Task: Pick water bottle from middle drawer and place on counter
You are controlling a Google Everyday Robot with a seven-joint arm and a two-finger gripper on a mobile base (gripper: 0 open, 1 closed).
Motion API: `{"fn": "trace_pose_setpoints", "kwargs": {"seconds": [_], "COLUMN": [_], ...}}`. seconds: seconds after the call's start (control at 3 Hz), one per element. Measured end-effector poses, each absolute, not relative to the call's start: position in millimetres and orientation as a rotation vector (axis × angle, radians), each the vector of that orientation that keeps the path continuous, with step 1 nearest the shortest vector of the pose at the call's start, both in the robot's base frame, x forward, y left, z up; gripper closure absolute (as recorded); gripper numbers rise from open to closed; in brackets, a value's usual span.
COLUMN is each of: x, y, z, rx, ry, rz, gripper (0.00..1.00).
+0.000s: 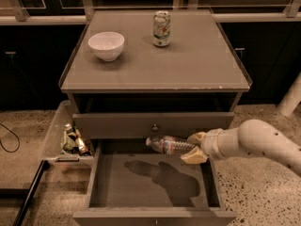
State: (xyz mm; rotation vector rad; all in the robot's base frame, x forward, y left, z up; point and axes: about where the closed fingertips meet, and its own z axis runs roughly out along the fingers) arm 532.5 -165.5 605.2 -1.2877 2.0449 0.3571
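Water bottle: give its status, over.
Gripper shut on clear ribbed plastic water bottle, held over open grey-brown middle drawer. Grey counter ahead: white bowl, green-white can.

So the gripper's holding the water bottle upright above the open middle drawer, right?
Not quite. The camera view shows the gripper holding the water bottle on its side, roughly horizontal, not upright, above the open middle drawer.

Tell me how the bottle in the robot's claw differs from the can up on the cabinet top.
The water bottle is held sideways by the gripper above the open middle drawer; the soda can stands upright on the counter. The water bottle is clear plastic; the soda can is opaque, white and green. Both are small drink containers.
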Motion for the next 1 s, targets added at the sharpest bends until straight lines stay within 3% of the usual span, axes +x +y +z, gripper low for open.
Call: {"fn": "trace_pose_setpoints", "kwargs": {"seconds": [0.67, 1.0], "x": [546.5, 546.5], "y": [-212.4, -212.4], "z": [714.8, 715.0], "rx": [-1.240, -1.240], "ry": [2.037, 2.037], "rz": [0.288, 0.288], "gripper": [1.00, 1.00]}}
